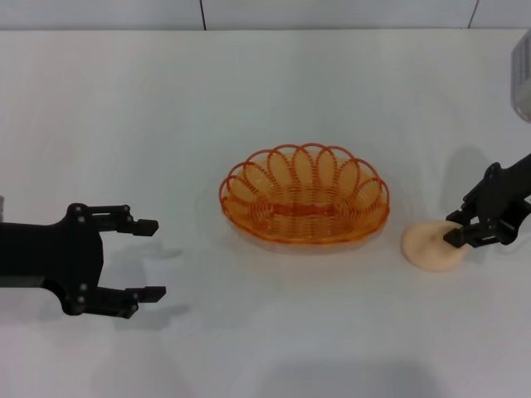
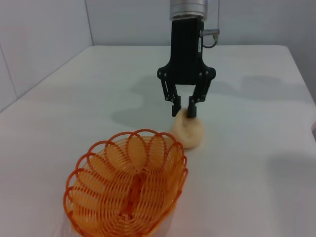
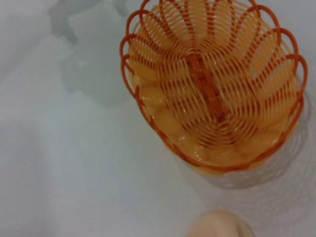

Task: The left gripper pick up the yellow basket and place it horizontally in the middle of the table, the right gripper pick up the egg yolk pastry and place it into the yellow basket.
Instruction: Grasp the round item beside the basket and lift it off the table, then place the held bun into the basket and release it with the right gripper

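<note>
The yellow basket [image 1: 304,196] sits upright with nothing in it, lengthwise across the middle of the white table [image 1: 249,91]. The egg yolk pastry [image 1: 431,245] lies on the table just beside the basket, toward the robot's right. The right gripper [image 1: 465,230] is down on the pastry, its two fingers closing at the edge of it. The left gripper [image 1: 148,259] hovers with its fingers wide open and holding nothing, well apart from the basket on the robot's left. A pale wall runs behind the table. The left wrist view shows the right gripper's fingertips [image 2: 191,111] straddling the pastry [image 2: 189,130]; the right wrist view shows only the basket's bare inside [image 3: 212,89] and the pastry's edge [image 3: 219,224].
</note>
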Controlling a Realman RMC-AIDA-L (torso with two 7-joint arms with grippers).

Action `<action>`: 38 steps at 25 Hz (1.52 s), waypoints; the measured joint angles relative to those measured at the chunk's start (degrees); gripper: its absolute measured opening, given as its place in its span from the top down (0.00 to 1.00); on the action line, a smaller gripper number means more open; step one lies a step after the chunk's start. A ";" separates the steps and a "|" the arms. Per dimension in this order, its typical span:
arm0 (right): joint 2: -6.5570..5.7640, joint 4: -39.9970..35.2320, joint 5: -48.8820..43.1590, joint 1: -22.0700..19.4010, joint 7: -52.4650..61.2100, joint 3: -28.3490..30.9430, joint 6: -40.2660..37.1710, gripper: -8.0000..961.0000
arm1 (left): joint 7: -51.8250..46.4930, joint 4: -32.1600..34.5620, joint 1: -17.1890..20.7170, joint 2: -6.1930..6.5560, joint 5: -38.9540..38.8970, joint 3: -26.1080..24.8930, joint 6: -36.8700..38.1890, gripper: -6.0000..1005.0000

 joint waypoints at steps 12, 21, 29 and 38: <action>-0.30 -2.30 0.78 0.24 -0.23 0.27 -2.55 0.89 | 0.04 -0.05 -0.08 0.00 0.31 0.48 -0.83 0.21; -1.42 -13.05 2.02 1.30 0.86 6.13 -9.97 0.95 | -0.23 -0.05 -0.01 0.00 0.33 1.00 -1.79 0.21; 0.54 -14.69 10.74 3.89 2.81 3.80 -8.88 0.96 | -0.70 -0.05 -0.36 0.00 0.43 1.01 -2.39 0.21; 0.74 -11.03 19.64 2.66 6.90 -13.07 9.31 0.96 | -1.05 -0.12 -0.49 0.01 0.48 1.49 -3.16 0.21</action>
